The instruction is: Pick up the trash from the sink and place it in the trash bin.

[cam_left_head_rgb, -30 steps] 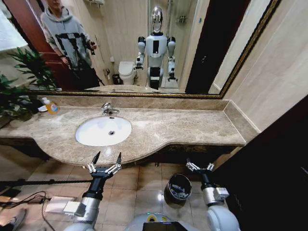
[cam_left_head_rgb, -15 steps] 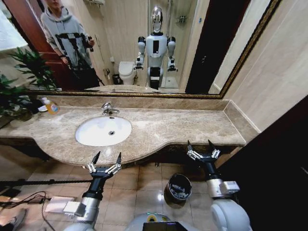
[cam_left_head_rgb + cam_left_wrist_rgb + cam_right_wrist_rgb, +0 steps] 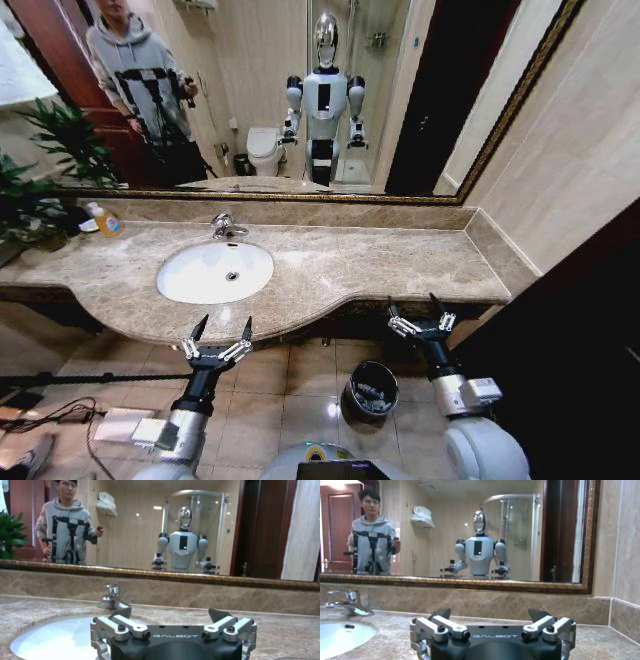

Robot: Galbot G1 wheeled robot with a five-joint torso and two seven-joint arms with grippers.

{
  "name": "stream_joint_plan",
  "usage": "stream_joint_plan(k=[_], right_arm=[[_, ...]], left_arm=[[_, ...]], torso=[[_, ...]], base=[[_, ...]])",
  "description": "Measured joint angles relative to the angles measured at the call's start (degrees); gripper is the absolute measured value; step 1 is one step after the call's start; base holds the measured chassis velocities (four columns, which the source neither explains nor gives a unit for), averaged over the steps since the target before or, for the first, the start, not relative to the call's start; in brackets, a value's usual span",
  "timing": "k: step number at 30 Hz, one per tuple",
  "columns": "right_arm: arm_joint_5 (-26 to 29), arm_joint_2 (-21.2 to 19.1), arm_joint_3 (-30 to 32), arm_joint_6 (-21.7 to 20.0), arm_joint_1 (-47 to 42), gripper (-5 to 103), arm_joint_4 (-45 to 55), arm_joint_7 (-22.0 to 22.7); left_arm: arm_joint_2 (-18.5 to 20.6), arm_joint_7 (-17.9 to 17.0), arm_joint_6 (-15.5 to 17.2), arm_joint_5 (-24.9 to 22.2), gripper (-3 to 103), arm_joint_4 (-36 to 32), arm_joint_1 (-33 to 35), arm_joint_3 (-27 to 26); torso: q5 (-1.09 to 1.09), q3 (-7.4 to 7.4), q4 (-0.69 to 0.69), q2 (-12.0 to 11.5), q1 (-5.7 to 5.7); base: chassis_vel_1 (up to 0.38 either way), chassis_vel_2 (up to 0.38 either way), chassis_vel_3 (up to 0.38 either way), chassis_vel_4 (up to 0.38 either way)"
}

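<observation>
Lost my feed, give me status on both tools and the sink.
Left tool open, at the counter edge before the sink. Right tool open, above the trash bin. No trash visible in the basin; nothing in the way.

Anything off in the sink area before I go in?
Nothing spilled or damaged. One oddity: the sink basin looks bare, no trash visible in it. Both end effectors, left and right, hover open at the counter edge, the right one above the trash bin.
</observation>
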Motion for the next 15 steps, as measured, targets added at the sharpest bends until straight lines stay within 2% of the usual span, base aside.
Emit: stream_joint_plan(k=[15], right_arm=[[0.06,0.00,-0.01,0.09,0.03,100,-0.18,0.00]], left_arm=[[0.00,0.00,0.00,0.00,100,0.00,0.00,0.00]], torso=[[0.00,0.00,0.00,0.00,0.00]], base=[[0.000,0.000,0.000,0.000]])
